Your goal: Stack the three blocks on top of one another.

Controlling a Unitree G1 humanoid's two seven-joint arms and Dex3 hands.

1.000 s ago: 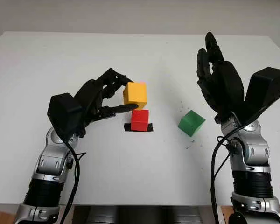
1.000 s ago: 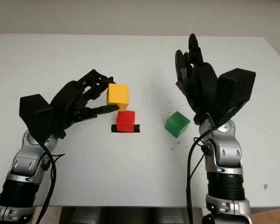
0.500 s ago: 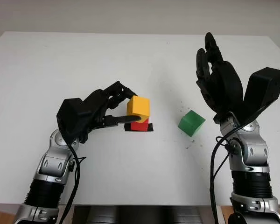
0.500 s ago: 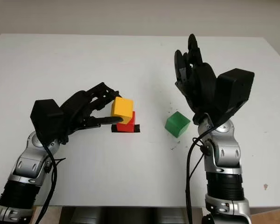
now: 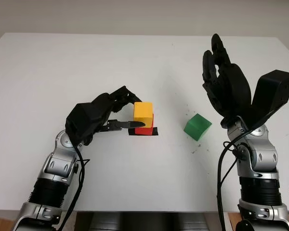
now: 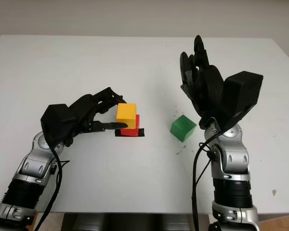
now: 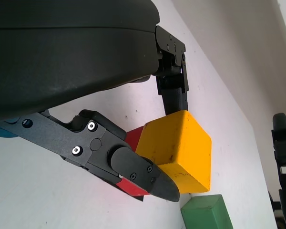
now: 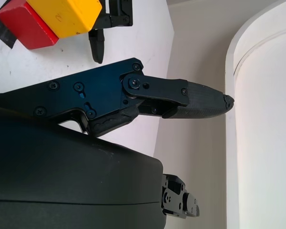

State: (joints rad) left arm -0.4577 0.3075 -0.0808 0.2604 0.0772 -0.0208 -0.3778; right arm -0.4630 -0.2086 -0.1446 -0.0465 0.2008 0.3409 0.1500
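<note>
My left hand (image 5: pixel 131 111) is shut on the yellow block (image 5: pixel 143 111), with fingers on its far side and the thumb (image 7: pixel 133 167) on its near side. The yellow block sits right on top of the red block (image 5: pixel 147 129), shifted a little to the left, and hides most of it. The red block stands on a black tape mark (image 5: pixel 154 132) near the table's middle. The green block (image 5: pixel 197 126) lies alone on the table to the right, turned at an angle. My right hand (image 5: pixel 222 79) is held up open above and behind the green block.
The white table (image 5: pixel 62 62) stretches wide on all sides of the blocks. A few small dark specks (image 5: pixel 195 149) mark the surface near the green block. The table's front edge runs along the bottom by both forearms.
My left hand has carried the yellow block down and slightly right, from above the red block onto it. The right hand and green block have stayed put.
</note>
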